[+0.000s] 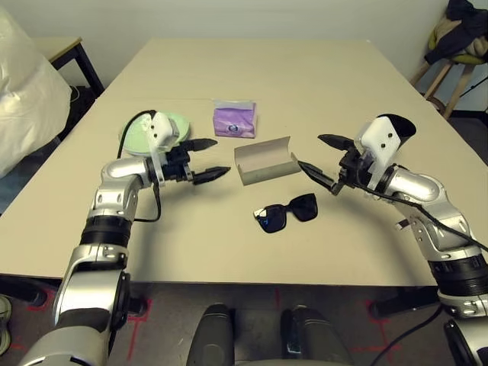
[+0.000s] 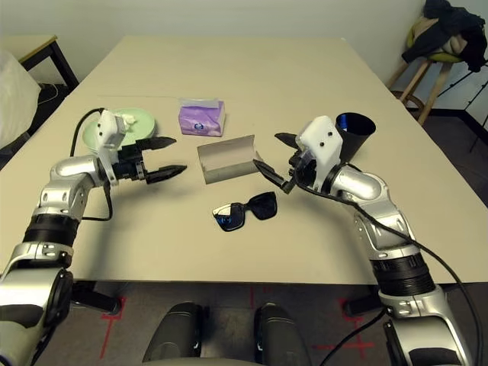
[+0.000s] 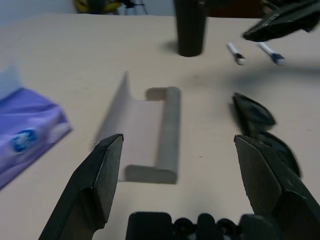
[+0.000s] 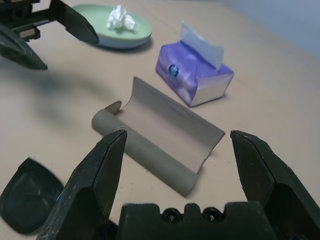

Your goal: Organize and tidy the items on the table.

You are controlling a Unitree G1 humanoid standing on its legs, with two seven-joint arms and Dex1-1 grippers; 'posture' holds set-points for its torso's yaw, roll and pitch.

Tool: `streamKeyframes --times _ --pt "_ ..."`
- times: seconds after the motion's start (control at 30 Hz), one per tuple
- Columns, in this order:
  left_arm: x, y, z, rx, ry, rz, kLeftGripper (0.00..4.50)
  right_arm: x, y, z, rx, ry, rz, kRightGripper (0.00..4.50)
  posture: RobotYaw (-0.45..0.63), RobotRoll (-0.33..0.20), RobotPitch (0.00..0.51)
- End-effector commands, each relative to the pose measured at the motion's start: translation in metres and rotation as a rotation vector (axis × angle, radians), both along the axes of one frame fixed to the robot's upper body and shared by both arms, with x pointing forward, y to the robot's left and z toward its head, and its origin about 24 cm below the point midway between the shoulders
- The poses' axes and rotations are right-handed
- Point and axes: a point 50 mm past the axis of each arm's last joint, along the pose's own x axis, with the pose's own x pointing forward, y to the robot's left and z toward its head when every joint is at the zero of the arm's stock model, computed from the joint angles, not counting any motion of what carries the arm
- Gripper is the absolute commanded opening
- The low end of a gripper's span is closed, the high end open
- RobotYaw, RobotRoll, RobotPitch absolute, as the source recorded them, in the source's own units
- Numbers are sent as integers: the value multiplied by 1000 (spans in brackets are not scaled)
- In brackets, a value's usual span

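On the beige tabletop (image 1: pixel 229 252), the pale-green plate (image 4: pixel 112 31) holds crumpled tissue (image 4: pixel 121 19). The grey glasses case (image 1: pixel 264 161) lies open between the left gripper (image 1: pixel 211 158) and right gripper (image 1: pixel 328 160), both spread wide and empty; black sunglasses (image 1: pixel 286 213) lie nearer.

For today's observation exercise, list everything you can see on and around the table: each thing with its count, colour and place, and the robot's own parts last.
table: one, beige, bears everything from plate to pens.
plate: one, pale green, table's left.
crumpled tissue: one, white, on the plate.
tissue pack: one, purple, right of the plate.
glasses case: one, grey, lying open at the centre.
sunglasses: one pair, black, just nearer than the case.
cup: one, black, behind the right arm.
pens: two, white, beside the cup.
stool with clothing: one, far right.
left gripper: black fingers open, left of the case.
right gripper: black fingers open, right of the case.
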Motion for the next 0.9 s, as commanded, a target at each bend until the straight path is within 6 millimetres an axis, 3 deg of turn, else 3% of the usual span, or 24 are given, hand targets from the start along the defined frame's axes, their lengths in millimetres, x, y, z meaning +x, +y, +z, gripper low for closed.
streamKeyframes --times 0.03,0.43,0.6,0.9 --pt "-8 -6 -5 5 15 -38 4478 -5 7 8 -67 -15 46 4500 188 0 108" --pt "-22 -14 -13 -9 22 -30 4478 -2 13 19 -340 174 198 4500 236 0 122" --pt "-23 -16 -15 -11 21 -28 4478 -1 29 23 -575 155 276 4500 248 0 126" --pt "-22 -17 -17 1 21 -36 4478 3 62 28 -799 148 418 4500 262 0 134"
